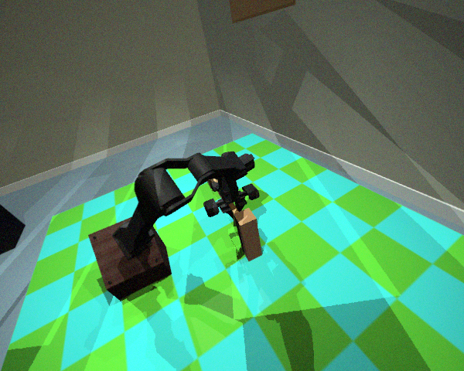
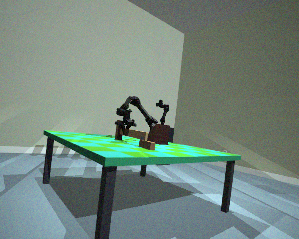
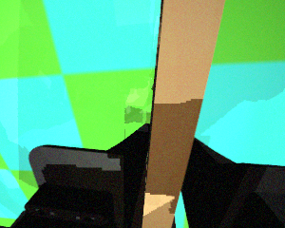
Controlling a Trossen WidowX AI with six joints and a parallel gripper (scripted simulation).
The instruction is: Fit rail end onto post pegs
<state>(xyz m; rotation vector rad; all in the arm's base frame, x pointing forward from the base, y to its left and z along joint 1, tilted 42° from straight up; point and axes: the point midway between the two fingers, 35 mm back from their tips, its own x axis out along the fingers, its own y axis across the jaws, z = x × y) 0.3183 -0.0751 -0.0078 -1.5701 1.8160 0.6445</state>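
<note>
The claw [image 1: 235,205] [image 2: 124,129] [image 3: 161,129] is gripping the wooden rail [image 1: 233,207] [image 2: 136,134] [image 3: 178,123], with one finger on each side of it. In the wrist view the rail runs from the upper middle of the frame to the bottom edge, slightly slanted, with a band of shadow across its lower half and a lit patch near the bottom.

In the top view the claw points down near the middle of the frame, just beside the upright wooden post [image 1: 250,237] [image 2: 116,132]. The arm [image 1: 158,192] [image 2: 143,109] hides much of the rail there. The post stands right of and below the claw in that view, on the green and turquoise checkered tabletop [image 1: 336,249] [image 2: 170,160] [image 3: 28,38].

In the exterior view the post is left of the middle of the frame, and the rail stretches from beside it toward the lower right. The other end of the rail is at the low wooden block [image 2: 146,145], by a small grey bracket [image 2: 142,138]. The pegs are hidden, so whether they are in the holes, or whether the rail touches the post, cannot be told.

The arm rises from a dark reddish box [image 1: 104,257] [image 2: 160,134], left of centre in the top view. A thin black jointed stand [image 2: 165,114] shows above the box in the exterior view.
</note>
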